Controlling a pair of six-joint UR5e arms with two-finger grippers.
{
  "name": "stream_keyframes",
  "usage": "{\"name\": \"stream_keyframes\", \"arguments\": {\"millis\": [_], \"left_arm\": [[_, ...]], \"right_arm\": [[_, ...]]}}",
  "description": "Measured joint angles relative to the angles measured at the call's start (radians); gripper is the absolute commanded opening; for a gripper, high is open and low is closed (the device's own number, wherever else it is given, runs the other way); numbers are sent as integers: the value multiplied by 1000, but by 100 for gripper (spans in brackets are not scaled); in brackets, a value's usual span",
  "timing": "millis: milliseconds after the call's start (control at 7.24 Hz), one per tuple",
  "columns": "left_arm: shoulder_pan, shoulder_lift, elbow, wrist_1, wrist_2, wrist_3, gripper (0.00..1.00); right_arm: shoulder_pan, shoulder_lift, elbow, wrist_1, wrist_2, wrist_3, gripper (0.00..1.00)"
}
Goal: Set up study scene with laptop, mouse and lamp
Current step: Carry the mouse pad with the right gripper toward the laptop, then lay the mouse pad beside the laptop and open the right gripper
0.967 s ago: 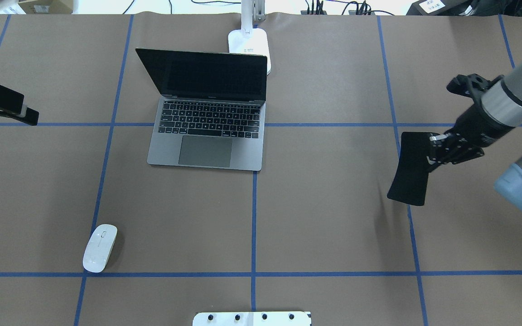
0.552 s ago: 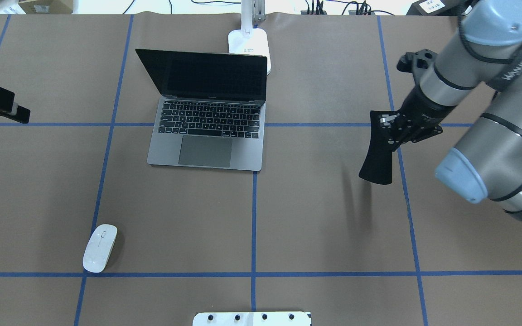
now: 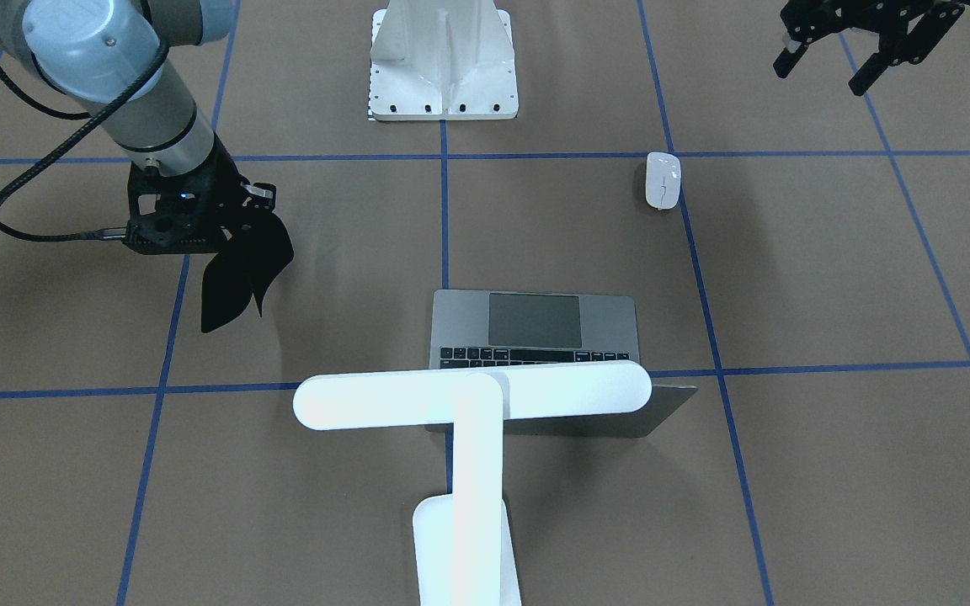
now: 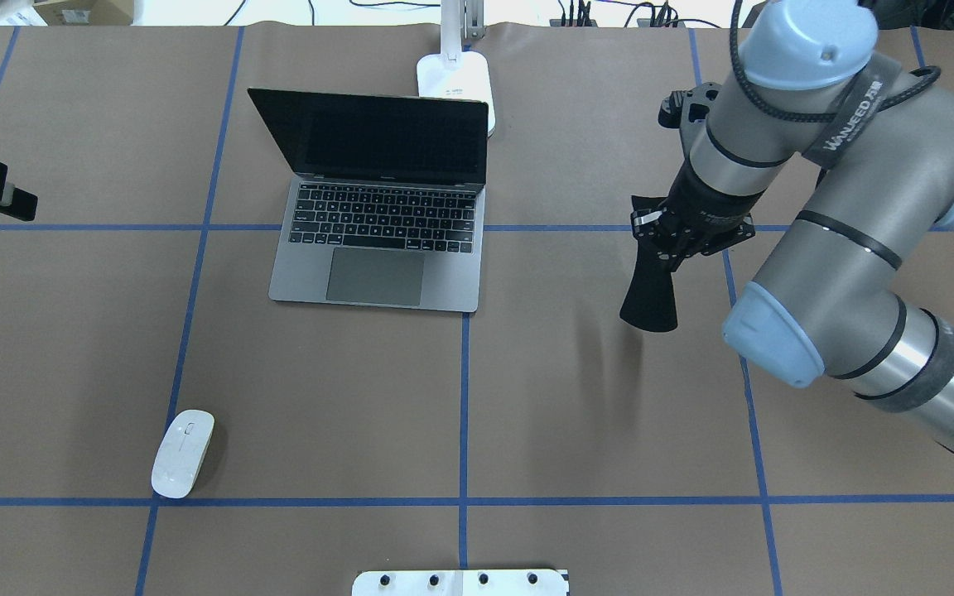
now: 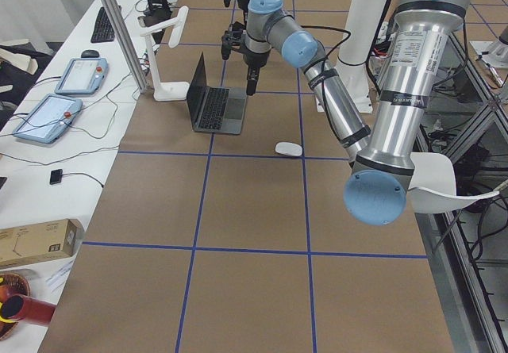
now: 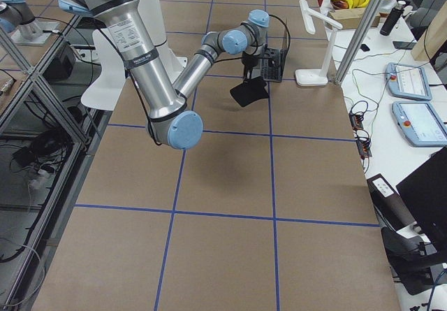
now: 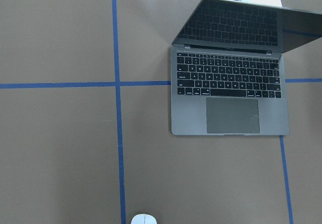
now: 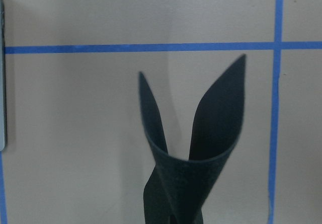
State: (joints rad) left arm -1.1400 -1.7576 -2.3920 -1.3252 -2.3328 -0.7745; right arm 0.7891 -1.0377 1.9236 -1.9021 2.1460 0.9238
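Observation:
The space-grey laptop (image 4: 373,248) stands open at the table's middle back, also in the front view (image 3: 535,324) and left wrist view (image 7: 231,98). The white T-shaped lamp (image 3: 472,394) stands behind it, its base (image 4: 454,79) at the far edge. The white mouse (image 4: 183,453) lies near the front left, apart from both grippers. My right gripper (image 4: 666,244) is shut on a curled black mouse pad (image 4: 651,298) and holds it above the table to the right of the laptop; the pad also shows in the right wrist view (image 8: 201,148). My left gripper (image 3: 826,71) is open and empty at the far left.
A white bolted pedestal (image 4: 460,582) sits at the table's near edge in the middle. Blue tape lines cross the brown table. Bare table lies between the laptop and the mouse.
My right arm has swung left with the black pad, from the table's right edge toward the laptop. My left gripper has drawn back a little toward the left edge.

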Motion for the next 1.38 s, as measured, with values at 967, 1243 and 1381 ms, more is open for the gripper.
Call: {"name": "stream_keyframes", "arguments": {"millis": [967,1243,1381], "left_arm": [[-3,1,-9,0,0,1,100],[-3,1,-10,1,0,0,100],[-4,1,-10,4,0,0,100]], "right_arm": [[-39,119,-57,4,-76,71,100],[-47,142,-80,7,-112,73,100],[-47,141,-83,7,-116,72,100]]}}
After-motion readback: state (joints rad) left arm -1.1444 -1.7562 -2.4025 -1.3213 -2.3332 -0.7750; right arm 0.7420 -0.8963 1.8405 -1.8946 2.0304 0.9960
